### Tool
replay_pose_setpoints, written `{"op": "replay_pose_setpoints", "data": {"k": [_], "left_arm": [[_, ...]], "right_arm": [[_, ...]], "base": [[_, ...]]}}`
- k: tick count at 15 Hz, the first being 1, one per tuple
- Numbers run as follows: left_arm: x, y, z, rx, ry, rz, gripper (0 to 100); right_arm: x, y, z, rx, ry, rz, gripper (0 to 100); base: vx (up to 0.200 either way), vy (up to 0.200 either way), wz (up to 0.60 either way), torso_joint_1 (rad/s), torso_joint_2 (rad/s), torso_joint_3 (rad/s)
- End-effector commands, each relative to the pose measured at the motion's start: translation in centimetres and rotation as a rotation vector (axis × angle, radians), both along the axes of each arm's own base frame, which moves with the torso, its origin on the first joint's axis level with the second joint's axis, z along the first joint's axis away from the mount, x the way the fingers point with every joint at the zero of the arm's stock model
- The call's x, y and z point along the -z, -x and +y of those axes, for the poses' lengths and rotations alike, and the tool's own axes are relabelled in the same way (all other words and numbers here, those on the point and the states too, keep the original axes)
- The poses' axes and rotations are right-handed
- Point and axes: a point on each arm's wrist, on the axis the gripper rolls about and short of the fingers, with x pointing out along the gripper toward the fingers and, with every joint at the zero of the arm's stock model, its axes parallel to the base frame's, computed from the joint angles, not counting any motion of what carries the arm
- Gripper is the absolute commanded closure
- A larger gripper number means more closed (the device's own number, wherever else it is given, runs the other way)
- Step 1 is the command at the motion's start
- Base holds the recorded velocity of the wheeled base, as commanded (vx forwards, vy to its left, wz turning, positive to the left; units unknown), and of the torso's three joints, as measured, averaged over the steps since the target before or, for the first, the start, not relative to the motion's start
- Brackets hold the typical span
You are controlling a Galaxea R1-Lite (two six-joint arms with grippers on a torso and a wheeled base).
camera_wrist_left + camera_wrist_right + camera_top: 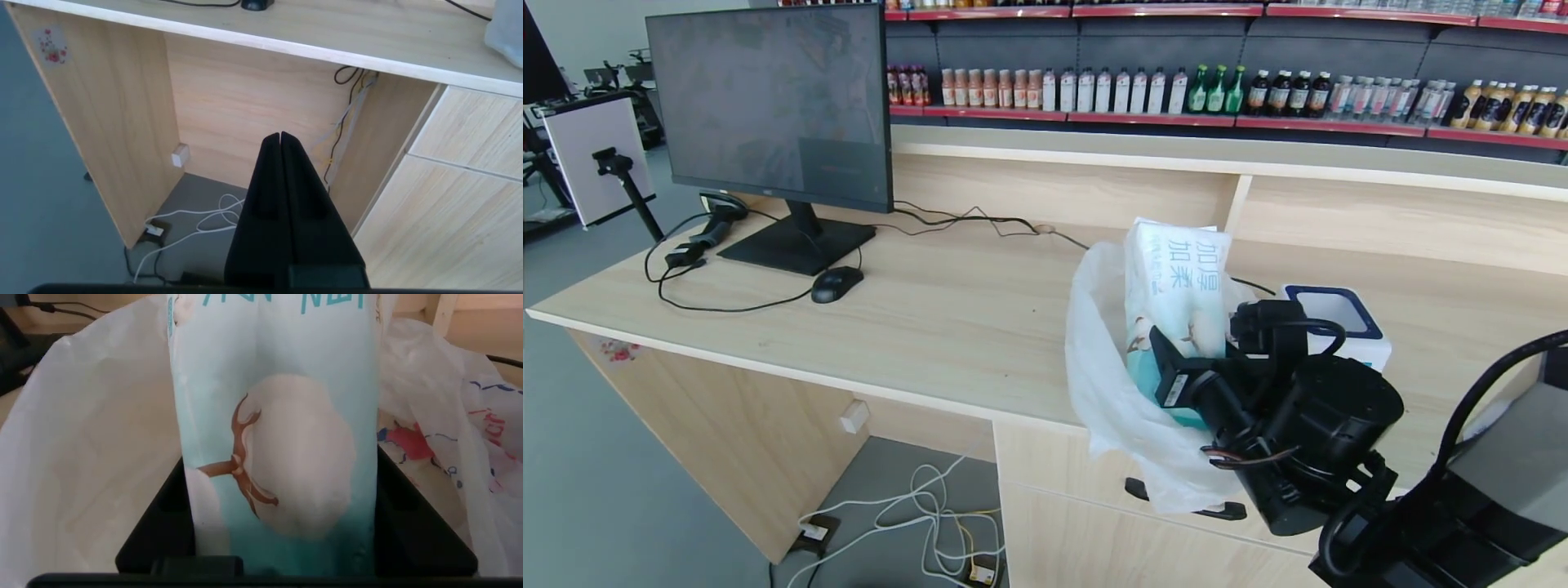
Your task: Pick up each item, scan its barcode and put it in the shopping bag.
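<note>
Tissue pack (pixel 1176 286) stood upright inside the white plastic shopping bag (pixel 1094 376), which sat at the near edge of the table (pixel 947 310), right of the monitor (pixel 768 98) and just left of the white, blue-topped scanner (pixel 1339 322). My right tool (pixel 278 539) gripped the pack, one finger on each side of its lower half. I judged it light and soft, a film-wrapped bundle that would squash under pressure and could slide in its slick wrap. A firm but gentle hold across the lower body suited it better than the loose top. My left tool (pixel 280 147) hung closed and empty, low before the table's open underside.
</note>
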Motion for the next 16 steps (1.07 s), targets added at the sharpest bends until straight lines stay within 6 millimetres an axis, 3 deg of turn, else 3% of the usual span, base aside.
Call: {"op": "replay_pose_setpoints", "data": {"k": [1,6,14,15,16], "left_arm": [[0.0,0.0,0.0,0.000,0.000,0.000,100],[0.0,0.0,0.0,0.000,0.002,-0.001,100],[0.0,0.0,0.0,0.000,0.000,-0.003,100],[0.0,0.0,0.0,0.000,0.000,-0.001,100],[0.0,0.0,0.0,0.000,0.000,-0.001,100]], "right_arm": [[0.7,-0.1,0.2,-0.003,0.014,0.018,100],[2.8,-0.7,1.0,-0.010,0.022,0.068,100],[3.0,-0.8,1.5,-0.021,0.023,0.069,100],[3.0,-0.7,1.5,-0.022,0.022,0.069,0],[3.1,-0.7,1.6,-0.027,0.020,0.071,0]], "base": [[0.000,0.000,0.00,0.000,0.00,0.000],[0.000,0.000,0.00,0.000,0.00,0.000],[0.000,0.000,0.00,0.000,0.00,0.000],[0.000,0.000,0.00,0.000,0.00,0.000],[0.000,0.000,0.00,0.000,0.00,0.000]]}}
